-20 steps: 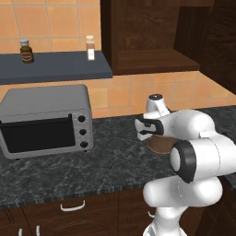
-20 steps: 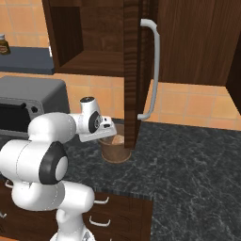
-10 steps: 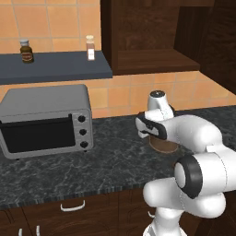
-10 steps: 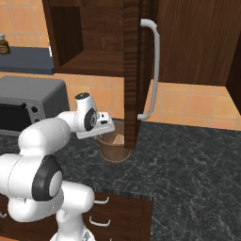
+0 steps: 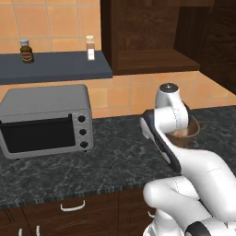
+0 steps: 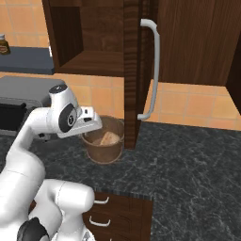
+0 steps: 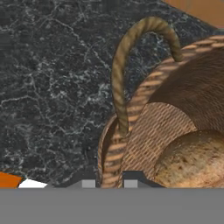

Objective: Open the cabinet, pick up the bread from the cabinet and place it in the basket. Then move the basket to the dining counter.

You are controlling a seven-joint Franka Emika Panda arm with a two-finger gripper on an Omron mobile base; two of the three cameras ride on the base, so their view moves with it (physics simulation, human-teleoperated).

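Closest to the hand camera, the two small dark fingertips of the gripper (image 7: 110, 183) stand either side of the wall of the round brown woven basket (image 7: 144, 131), one outside and one inside. They are pinching the rim. A thin rope-like loop handle (image 7: 131, 57) arches up from that same rim just above the fingertips. The basket's walls are thin, woven in fine horizontal bands, lighter tan on the sunlit outer edge and darker brown inside.

The golden-brown roundish bread roll (image 7: 192, 159) lies on the basket floor, its crust mottled and floury, touching the woven bottom.

From the right base camera, the basket (image 6: 104, 147) is held just above the black marbled worktop (image 6: 188, 169), set back from its front edge, and the roll (image 6: 107, 139) shows pale inside it. The white arm's hand (image 6: 77, 121) hangs over the basket's left rim.

Just beside the basket on its right stands the open door of the tall dark brown wooden cabinet (image 6: 101, 37), edge-on, with its long silver bar handle (image 6: 151, 70).

Farther left along the worktop sits a grey toaster oven (image 5: 45, 120).
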